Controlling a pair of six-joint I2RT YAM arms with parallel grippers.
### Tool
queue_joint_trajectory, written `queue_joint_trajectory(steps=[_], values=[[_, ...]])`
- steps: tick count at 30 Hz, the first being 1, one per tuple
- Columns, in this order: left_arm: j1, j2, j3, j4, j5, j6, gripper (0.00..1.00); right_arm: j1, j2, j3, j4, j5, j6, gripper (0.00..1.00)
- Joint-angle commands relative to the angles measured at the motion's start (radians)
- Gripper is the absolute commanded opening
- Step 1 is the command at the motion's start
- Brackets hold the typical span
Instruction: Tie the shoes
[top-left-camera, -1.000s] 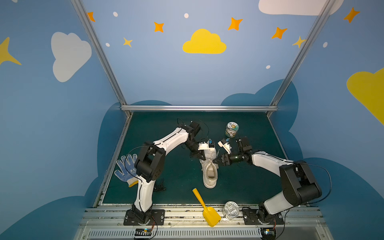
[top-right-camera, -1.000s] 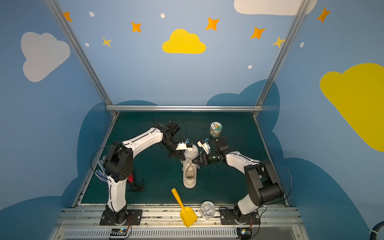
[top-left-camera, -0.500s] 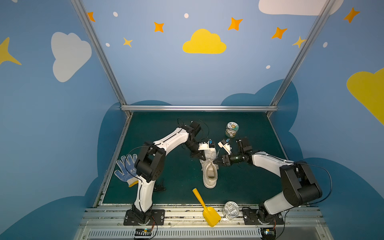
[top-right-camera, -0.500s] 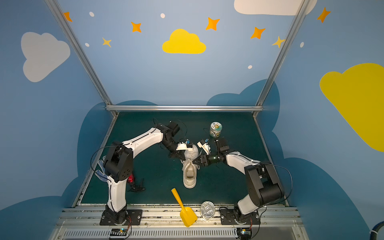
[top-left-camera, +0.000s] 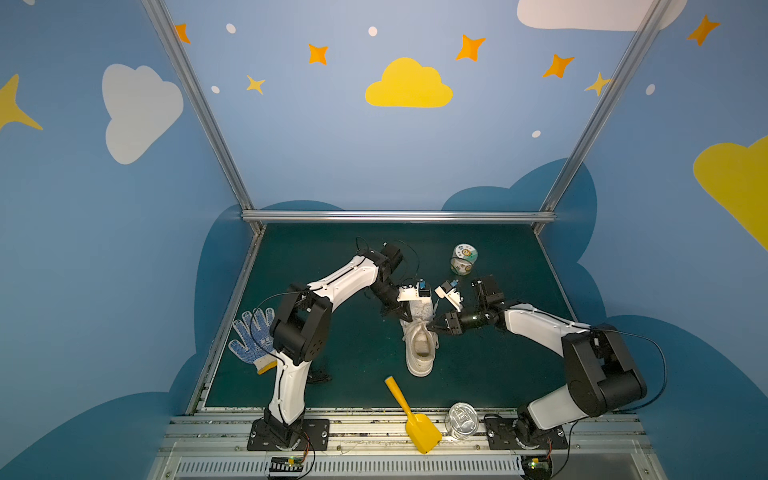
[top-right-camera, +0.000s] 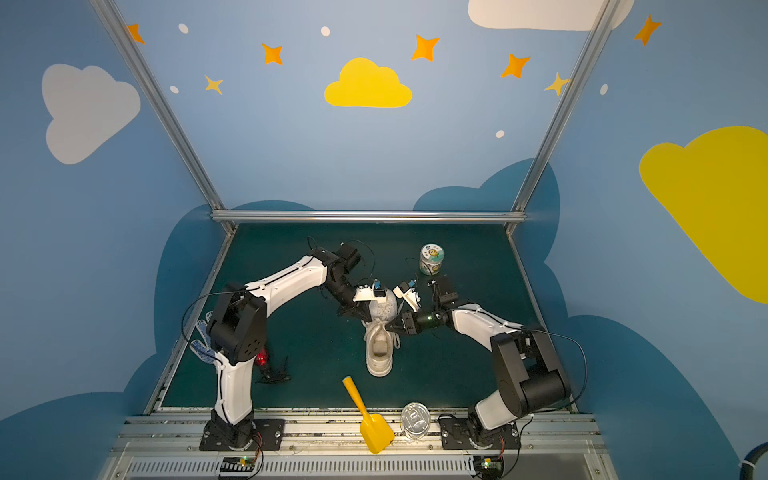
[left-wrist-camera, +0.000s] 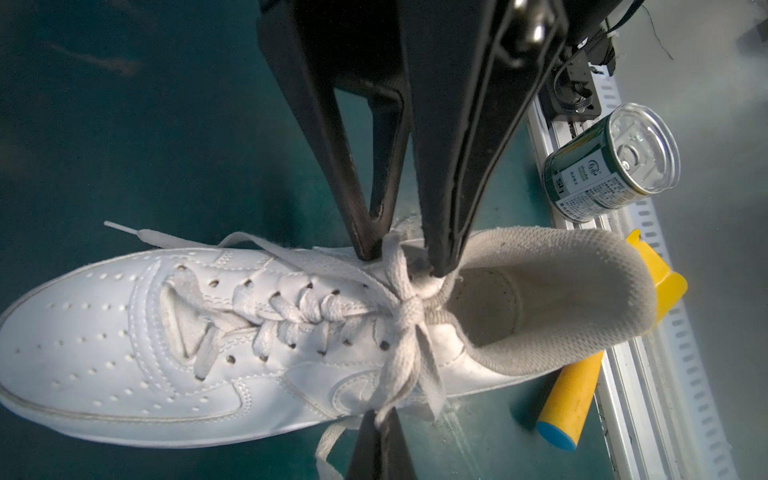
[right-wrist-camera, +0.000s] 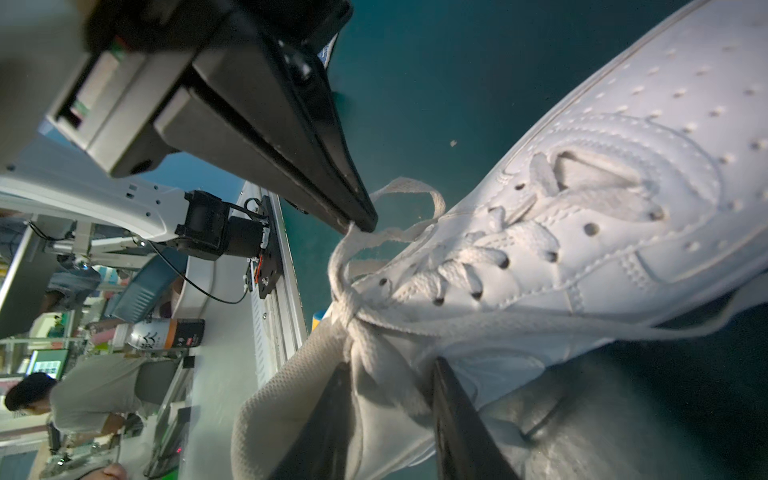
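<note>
**Now at the knot (left-wrist-camera: 409, 306): one side pinched, the other straddled**

The sneaker (top-left-camera: 420, 351) (top-right-camera: 379, 353) sits on its sole near the middle of the bench (top-left-camera: 299, 249), with its toe toward the far edge and its heel toward the front edge. Its laces (left-wrist-camera: 291, 309) cross up the tongue and gather into the knot at the top eyelets. A loop runs out from the knot on each side.

The left gripper (top-left-camera: 407, 319) (right-wrist-camera: 359, 224) comes in from the left edge and is clenched on the left loop (right-wrist-camera: 343, 253). In the right wrist view its black fingertips meet, with the white lace nipped between them and drawn taut from the knot. A lace end (left-wrist-camera: 153, 236) lies on the bench along the sneaker's side, pointing toward the toe.

The right gripper (top-left-camera: 434, 326) (right-wrist-camera: 390, 368) reaches in from the right edge, level with the collar. Its jaws stand apart, with one finger (right-wrist-camera: 453, 399) on each side of the right loop (right-wrist-camera: 380, 365). Whether the pads touch the lace I cannot tell.

A glove (top-left-camera: 251, 345) lies at the left edge. A scoop (top-left-camera: 422, 430) lies at the front edge with its blade over the rail. A can (top-left-camera: 461, 419) stands just beside it on that rail. A jar (top-left-camera: 463, 258) stands near the far edge, right of the middle and apart from the sneaker.
</note>
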Motion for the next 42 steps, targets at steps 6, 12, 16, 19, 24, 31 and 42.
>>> queue_joint_trajectory(steps=[6,12,16,19,24,31,42], values=[[-0.002,0.007,0.001,-0.029,0.009,0.001,0.03,0.018,0.005,0.022,-0.029,-0.008,-0.014,0.10],[-0.002,-0.005,-0.002,-0.030,0.002,0.005,0.03,0.018,-0.013,0.028,-0.064,0.008,-0.031,0.00],[0.002,-0.022,-0.017,-0.019,-0.011,0.007,0.03,0.016,-0.053,0.024,-0.080,0.037,-0.030,0.00],[0.007,-0.030,-0.025,-0.016,-0.018,0.006,0.03,0.011,-0.079,0.022,-0.099,0.057,-0.034,0.00],[0.012,-0.046,-0.039,-0.011,-0.023,0.006,0.03,0.004,-0.100,0.016,-0.123,0.068,-0.039,0.00],[0.020,-0.058,-0.045,-0.009,-0.037,0.007,0.03,-0.001,-0.118,0.013,-0.157,0.089,-0.045,0.00],[0.023,-0.069,-0.059,0.006,-0.057,0.000,0.03,-0.008,-0.132,0.020,-0.198,0.095,-0.051,0.00]])
